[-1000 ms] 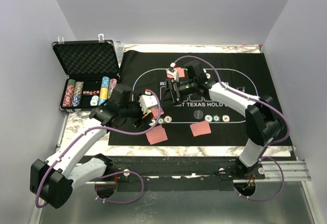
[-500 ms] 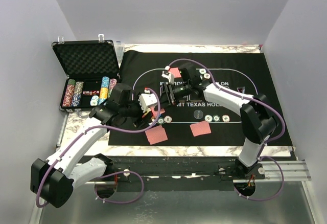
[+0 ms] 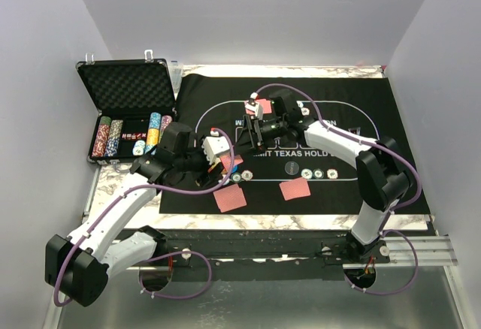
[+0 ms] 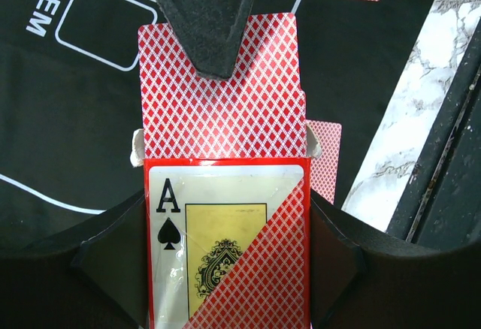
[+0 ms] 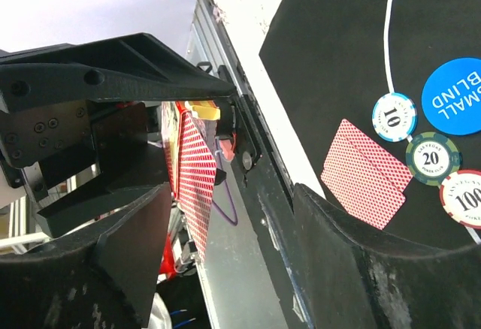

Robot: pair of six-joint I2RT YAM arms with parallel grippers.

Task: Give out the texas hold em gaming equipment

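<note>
My left gripper (image 3: 216, 153) is shut on the red-orange card box (image 4: 225, 239), which shows an ace of spades. Red-backed playing cards (image 4: 222, 96) stick out of its open top. My right gripper (image 3: 254, 128) is open at the box; one of its fingers (image 4: 201, 21) lies on the top card. In the right wrist view the cards (image 5: 194, 182) stand edge-on between the open jaws of my right gripper (image 5: 233, 216), close to the left finger (image 5: 128, 246). Poker chips (image 5: 394, 116) and a blue small-blind button (image 5: 455, 96) lie on the mat beside two dealt cards (image 5: 367, 173).
The black felt mat (image 3: 391, 134) covers the table. Dealt cards lie at its near side (image 3: 231, 198) (image 3: 294, 188) and far side (image 3: 263, 107). Three chips (image 3: 319, 173) sit right of centre. The open black case (image 3: 124, 89) with chip stacks (image 3: 153, 131) stands at the left.
My right gripper shifted slightly left along the mat and then back right, staying at the box. My left gripper keeps holding the card box in nearly the same place.
</note>
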